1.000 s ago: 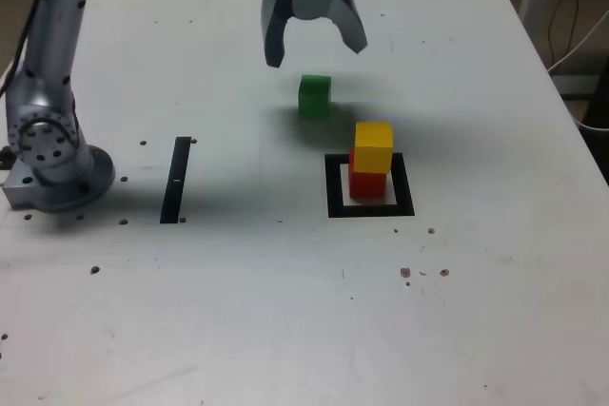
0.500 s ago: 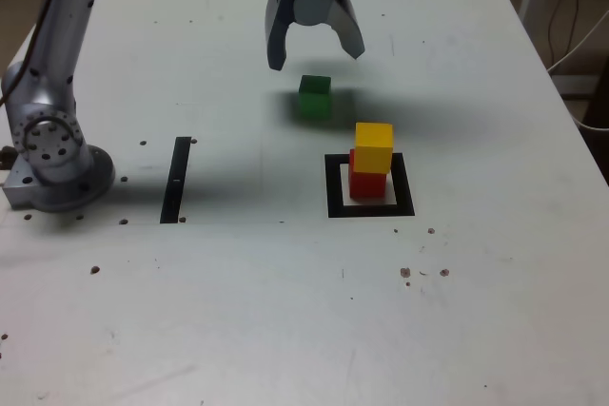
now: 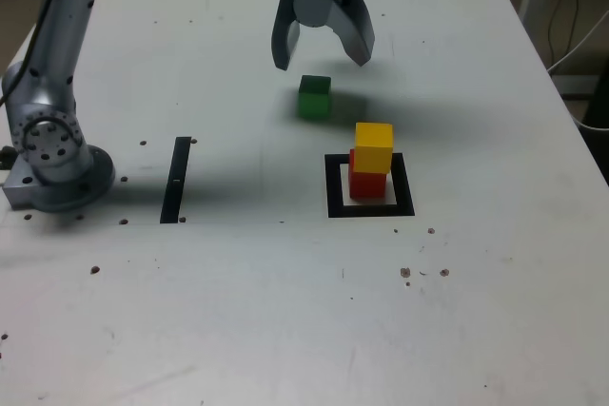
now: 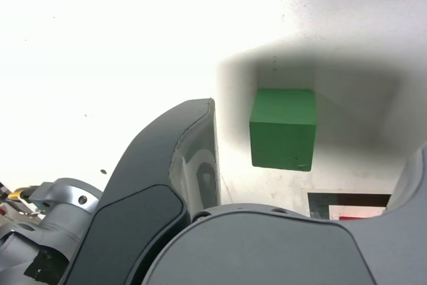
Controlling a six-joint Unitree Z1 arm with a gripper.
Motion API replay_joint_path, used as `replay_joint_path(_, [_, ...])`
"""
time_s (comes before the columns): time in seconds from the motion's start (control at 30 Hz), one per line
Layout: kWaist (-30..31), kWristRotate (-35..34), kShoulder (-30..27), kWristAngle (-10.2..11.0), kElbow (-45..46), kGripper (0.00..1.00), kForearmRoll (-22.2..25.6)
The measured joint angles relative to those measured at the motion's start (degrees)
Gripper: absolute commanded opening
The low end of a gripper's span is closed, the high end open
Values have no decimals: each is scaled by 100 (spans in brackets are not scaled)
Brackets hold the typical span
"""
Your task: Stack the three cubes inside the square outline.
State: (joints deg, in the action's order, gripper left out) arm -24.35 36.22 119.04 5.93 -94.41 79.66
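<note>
- Hovering over the far part of the table (image 3: 219, 311), with the gripper (image 3: 322, 64) above and around the place of the green cube (image 3: 315, 105), apparently without touching it.
- Showing fingers spread wide, with nothing between them.
- Looking about two-thirds done: counting two cubes in the stack, judging by the exterior view.
- Seeing the red cube (image 3: 367, 185) on the pale centre inside the square outline (image 3: 406, 185), and the yellow cube (image 3: 374, 147) on top of it, slightly off line by the look of it.
- Finding the green cube alone on the table, to the exterior view's left of the stack and farther off, outside the outline.
- Left to do, as a judgement: lower around the green cube, close on it, lift clear of the yellow one, set down on top, release.
- Best to go gently at the end, so as not to topple the pair.
</note>
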Motion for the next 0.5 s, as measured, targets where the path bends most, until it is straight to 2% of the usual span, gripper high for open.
replay_joint_path(0.2, [0, -68, -21, -9, 57, 99, -36])
replay_joint_path(0.5, [64, -276, -8, -32, 545, 100, -448])
